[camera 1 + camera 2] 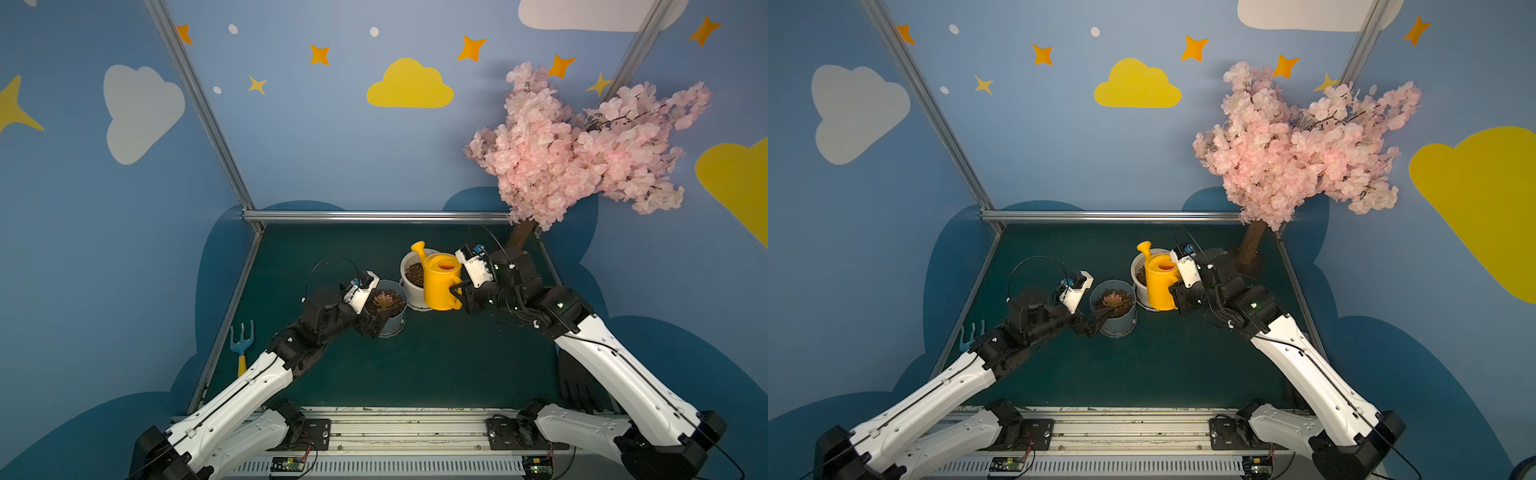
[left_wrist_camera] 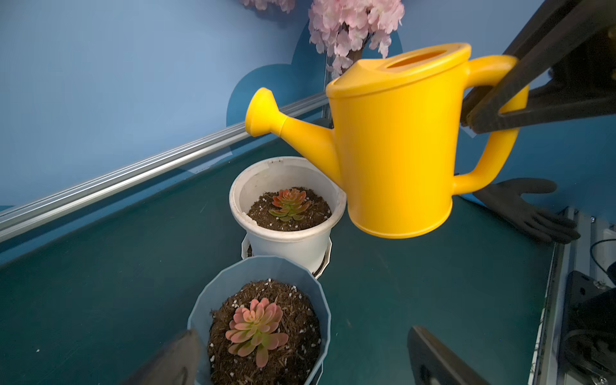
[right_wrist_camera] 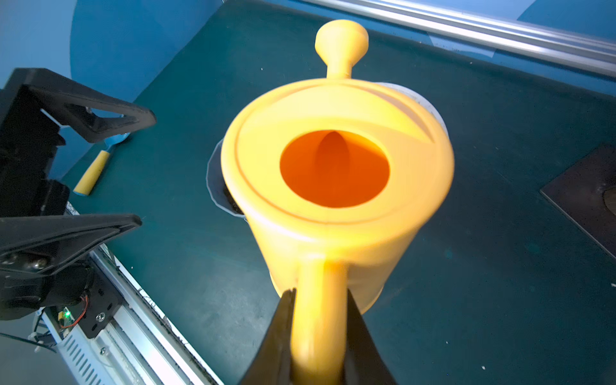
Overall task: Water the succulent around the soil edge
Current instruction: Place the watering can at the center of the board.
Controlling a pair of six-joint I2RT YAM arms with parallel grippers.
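The right gripper (image 3: pixel 318 300) has its jaws pinched on the handle of the yellow watering can (image 2: pixel 393 150). The can hangs level and clear of the bench (image 1: pixel 415 365), above the right-hand side of the white pot (image 2: pixel 286 240). Its spout rose (image 2: pixel 261 111) reaches past that pot's far rim.

Two succulents are in play. One (image 2: pixel 289 204) sits in the white pot. The other (image 2: pixel 255 330) sits in a faceted blue pot (image 2: pixel 233 286), just beside the white pot on the robot's side. The left gripper (image 3: pixel 143 170) has its jaws spread across the blue pot. One jaw is close against the wall, though contact cannot be confirmed, and the other is well apart from it. That suggests the blue pot's plant is the one to water, but this is a judgement.

To do the pour well:
- Bring the can back from over the white pot until the rose hangs over the ring of bare soil between rosette and rim.
- Keep the rose low, so that nothing splashes over the wall.
- Tip by rolling the wrist slowly, since a handle grip leaves the body free to swing.
- Trace the rim and never cross the leaves.
- If the left jaws close to steady the pot, they should stay below the rim, out of the stream.

Whether the can holds water cannot be told.
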